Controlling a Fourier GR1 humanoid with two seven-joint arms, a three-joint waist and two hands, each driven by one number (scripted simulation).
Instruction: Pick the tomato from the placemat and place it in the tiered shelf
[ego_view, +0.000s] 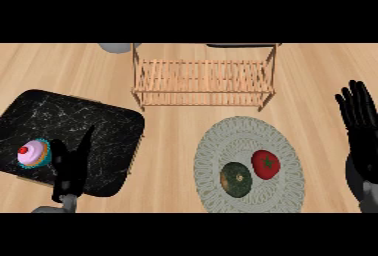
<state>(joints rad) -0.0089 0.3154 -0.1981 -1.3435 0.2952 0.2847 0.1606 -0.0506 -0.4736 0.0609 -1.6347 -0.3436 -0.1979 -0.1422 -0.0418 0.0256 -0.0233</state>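
A red tomato (266, 164) lies on the round grey woven placemat (221, 145), right of a dark green round vegetable (235, 179). The wooden slatted tiered shelf (204, 76) stands at the back centre of the counter. My right hand (362, 135) is open at the right edge, fingers straight and pointing up, apart from the tomato and to its right. My left hand (72, 167) is open at the lower left, fingers up, over the black tray. Neither hand holds anything.
A black marbled tray (103, 120) lies at the left with a pink-frosted cupcake (33, 153) on it. A grey object (116, 47) shows at the top edge left of the shelf. Bare wooden counter lies between shelf and placemat.
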